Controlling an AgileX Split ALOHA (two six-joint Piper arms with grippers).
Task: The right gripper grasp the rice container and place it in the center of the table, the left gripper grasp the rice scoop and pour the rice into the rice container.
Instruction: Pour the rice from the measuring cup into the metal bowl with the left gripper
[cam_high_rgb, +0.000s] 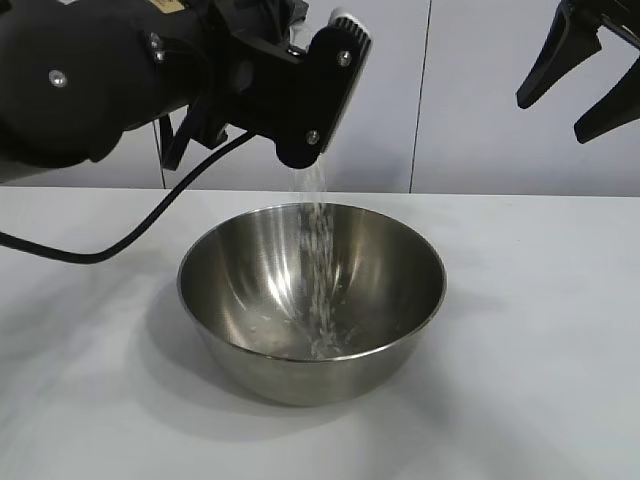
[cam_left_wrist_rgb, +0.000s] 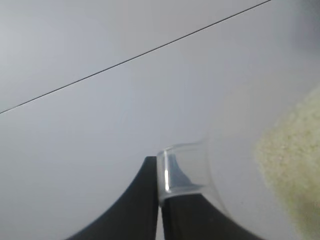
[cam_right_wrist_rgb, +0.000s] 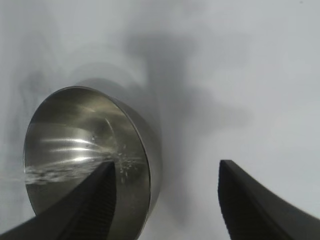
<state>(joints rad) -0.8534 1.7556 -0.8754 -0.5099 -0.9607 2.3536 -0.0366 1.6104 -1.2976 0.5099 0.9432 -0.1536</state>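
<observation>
**Rice streaming into the steel bowl**

The table (cam_high_rgb: 560, 330) carries the rice container (cam_high_rgb: 311, 300) at its centre. Above the bowl's rim at about 12 o'clock, the left gripper (cam_left_wrist_rgb: 159, 200) is clamped on the rice scoop (cam_left_wrist_rgb: 187, 170), tipped over, and rice (cam_high_rgb: 318, 250) falls in a thin stream into the bowl. The right gripper (cam_high_rgb: 580, 85) hangs at 2 o'clock, fingers spread, empty

Behind my table's far edge I see a pale wall (cam_high_rgb: 480, 110) of flat panels with thin dark seams (cam_high_rgb: 421, 95).
</observation>
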